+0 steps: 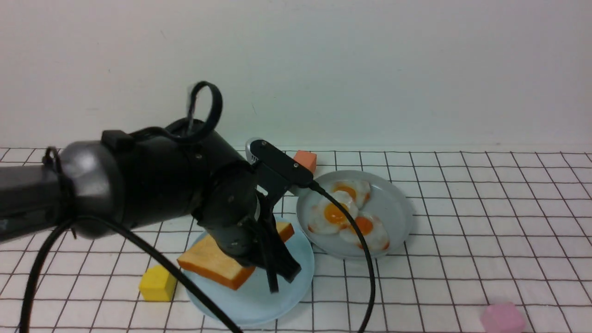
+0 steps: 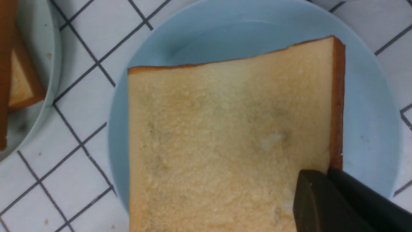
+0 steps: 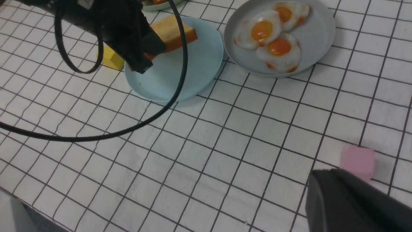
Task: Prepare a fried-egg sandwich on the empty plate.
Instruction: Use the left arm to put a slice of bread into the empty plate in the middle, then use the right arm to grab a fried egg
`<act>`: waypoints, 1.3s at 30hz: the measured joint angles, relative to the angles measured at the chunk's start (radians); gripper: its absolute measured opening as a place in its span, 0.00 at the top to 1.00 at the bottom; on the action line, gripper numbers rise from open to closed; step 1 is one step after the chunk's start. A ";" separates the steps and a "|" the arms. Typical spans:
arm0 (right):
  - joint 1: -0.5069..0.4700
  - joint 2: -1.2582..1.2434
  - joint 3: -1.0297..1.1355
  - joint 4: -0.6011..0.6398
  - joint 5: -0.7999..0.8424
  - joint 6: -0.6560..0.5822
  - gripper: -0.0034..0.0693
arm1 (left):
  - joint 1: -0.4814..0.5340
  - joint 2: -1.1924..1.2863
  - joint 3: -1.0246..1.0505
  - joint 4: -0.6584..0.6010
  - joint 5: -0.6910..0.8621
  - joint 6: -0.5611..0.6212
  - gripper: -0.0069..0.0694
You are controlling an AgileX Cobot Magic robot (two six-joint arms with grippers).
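Note:
My left gripper [image 1: 282, 276] is shut and empty, just over one edge of a golden toast slice [image 1: 217, 263] that lies on the light blue plate [image 1: 259, 300]. In the left wrist view the toast [image 2: 225, 138] covers most of the plate [image 2: 363, 96], with both fingers together over its edge. Three fried eggs [image 1: 344, 215] lie on the grey plate [image 1: 397, 208] to the right. More toast [image 2: 17, 80] lies on the pale green plate [image 2: 51, 64]. My right gripper [image 3: 322, 175] is shut and empty, high over the table, with a pink block [image 3: 357, 159] in its view.
An orange block [image 1: 305, 160] sits behind the plates, a yellow block [image 1: 157, 283] is left of the blue plate, and the pink block [image 1: 502, 318] is at the front right. The left arm's black cable [image 1: 365, 277] hangs across the grey plate's front.

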 joint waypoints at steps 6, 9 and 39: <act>0.000 0.000 0.000 0.004 0.001 0.000 0.92 | 0.000 0.048 0.001 0.004 -0.060 0.000 0.84; 0.000 0.000 0.000 0.005 0.001 0.000 0.92 | 0.000 0.052 0.002 0.003 -0.083 0.000 0.73; 0.000 0.943 -0.228 0.187 -0.278 -0.130 0.64 | -0.078 -1.190 0.481 -0.233 -0.138 -0.074 0.93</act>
